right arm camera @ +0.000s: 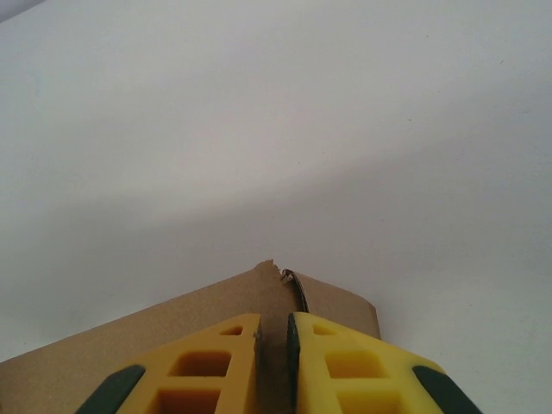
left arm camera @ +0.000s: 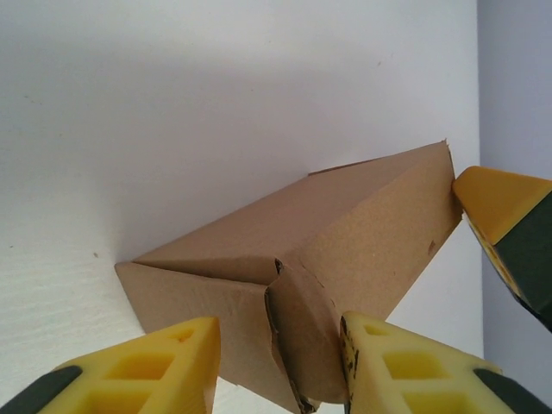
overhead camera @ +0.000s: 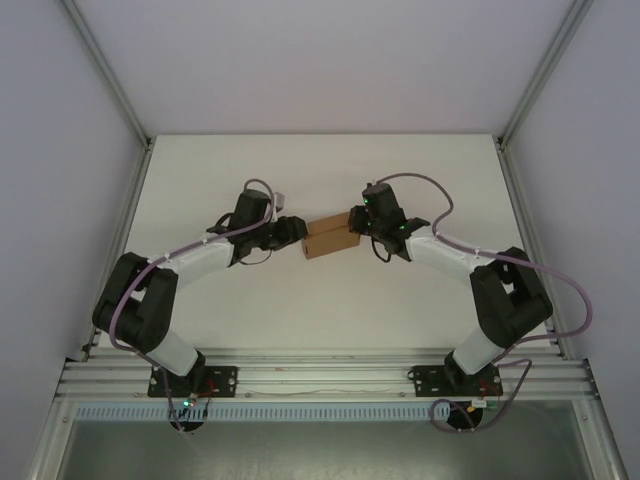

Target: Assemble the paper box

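Observation:
The paper box (overhead camera: 330, 238), plain brown cardboard, lies folded into a small oblong in the middle of the white table, between my two grippers. My left gripper (overhead camera: 298, 232) is at its left end. In the left wrist view the jaws (left arm camera: 280, 332) straddle the end corner of the box (left arm camera: 345, 224): one pad lies on the side face and the other presses the bowed end flap. My right gripper (overhead camera: 356, 220) is at the right end. Up close it (right arm camera: 273, 323) is nearly shut, pinching a thin wall of the box (right arm camera: 172, 332). One of its yellow fingers (left arm camera: 500, 203) touches the box's far corner.
The white table (overhead camera: 300, 170) stretches bare beyond and in front of the box. Aluminium frame posts (overhead camera: 125, 215) run along both sides, with grey walls behind them. A metal rail (overhead camera: 320, 375) carrying the arm bases crosses the near edge.

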You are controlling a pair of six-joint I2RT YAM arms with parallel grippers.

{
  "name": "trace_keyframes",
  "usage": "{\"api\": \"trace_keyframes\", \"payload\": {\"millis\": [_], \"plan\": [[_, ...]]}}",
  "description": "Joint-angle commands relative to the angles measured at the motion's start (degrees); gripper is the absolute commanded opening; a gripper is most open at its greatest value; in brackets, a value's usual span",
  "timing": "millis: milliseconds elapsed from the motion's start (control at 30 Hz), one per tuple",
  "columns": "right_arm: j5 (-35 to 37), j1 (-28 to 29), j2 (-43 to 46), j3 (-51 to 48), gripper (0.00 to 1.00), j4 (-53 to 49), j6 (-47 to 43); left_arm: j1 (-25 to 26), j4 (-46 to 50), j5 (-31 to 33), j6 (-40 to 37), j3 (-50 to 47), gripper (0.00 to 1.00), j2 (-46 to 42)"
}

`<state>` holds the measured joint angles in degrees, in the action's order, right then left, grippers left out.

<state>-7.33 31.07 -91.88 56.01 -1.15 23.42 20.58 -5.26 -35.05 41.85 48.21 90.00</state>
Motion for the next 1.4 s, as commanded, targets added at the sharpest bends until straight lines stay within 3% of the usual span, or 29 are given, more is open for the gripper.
{"api": "trace_keyframes", "payload": {"millis": [0,67,200,467,667,833,1067,1100,1367], "plan": [[2.3,-0.7,-4.3,-4.8,0.16,-13.3,0.9,-1.8,1.1,2.2,1.8,-5.8,0.35,1.5],[2.6,-0.9,-4.4,-5.1,0.16,-13.4,0.9,-2.5,-1.0,1.9,2.2,-7.8,0.3,1.7],[2.2,-1.2,-4.2,-5.2,0.15,-13.4,1.1,-2.8,-4.9,0.6,2.8,-10.7,0.12,3.2],[1.8,-1.4,-3.4,-7.1,0.14,-11.5,1.1,-2.8,-12.9,2.1,5.9,-17.0,0.08,6.7],[0.6,-1.4,-2.2,-7.2,0.14,-10.5,0.8,-2.8,-11.9,1.2,4.9,-15.6,0.3,4.3],[-2.0,-1.5,-0.3,-4.8,0.16,-10.5,0.1,-1.9,-5.0,0.8,0.6,-7.0,0.52,-0.8],[-5.7,-1.5,0.3,2.2,0.25,-10.8,-1.3,-1.9,-0.2,1.4,-3.1,2.7,0.86,-1.9],[-5.9,-1.4,0.5,3.0,0.26,-10.8,-1.7,-1.9,0.4,1.7,-3.6,3.5,0.94,-2.0],[-9.0,-1.4,2.0,6.7,0.35,-10.1,-3.2,-1.9,4.0,3.6,-6.0,5.4,1.0,-1.8]]}}
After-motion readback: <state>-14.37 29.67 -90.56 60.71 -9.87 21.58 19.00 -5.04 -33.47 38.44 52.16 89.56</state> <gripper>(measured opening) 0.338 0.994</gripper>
